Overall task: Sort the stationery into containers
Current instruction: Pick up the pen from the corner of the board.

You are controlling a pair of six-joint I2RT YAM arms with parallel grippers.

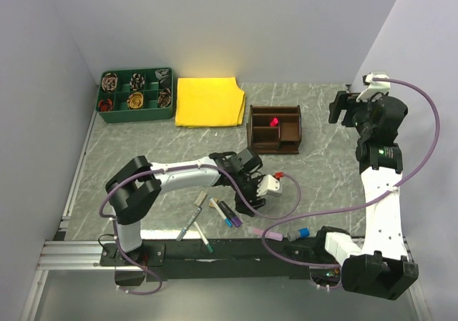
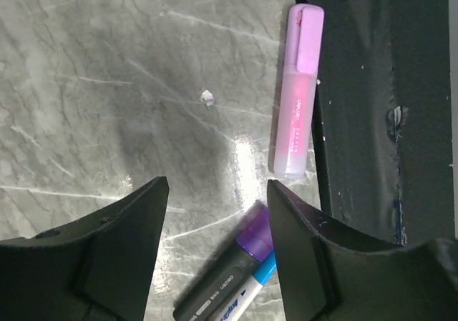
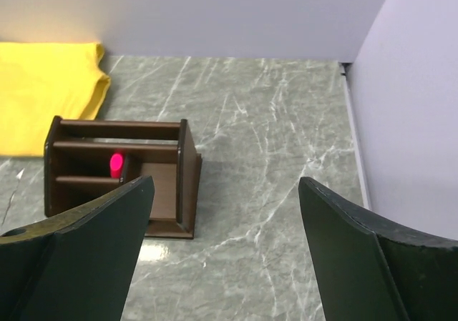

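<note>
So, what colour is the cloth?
Yellow; the cloth shows best in the top view.

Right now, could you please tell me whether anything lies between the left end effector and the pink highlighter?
Nothing visible does: only bare table separates the open left end effector from the pink highlighter. The highlighter lies right alongside the black rail, and a purple-capped marker sits by one finger, off that path.

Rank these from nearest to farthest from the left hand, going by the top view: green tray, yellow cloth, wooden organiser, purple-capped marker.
1. Purple-capped marker, right beside the left hand, near edge.
2. Wooden organiser, mid-table, farther back.
3. Yellow cloth, at the back.
4. Green tray, far-left corner.
</note>
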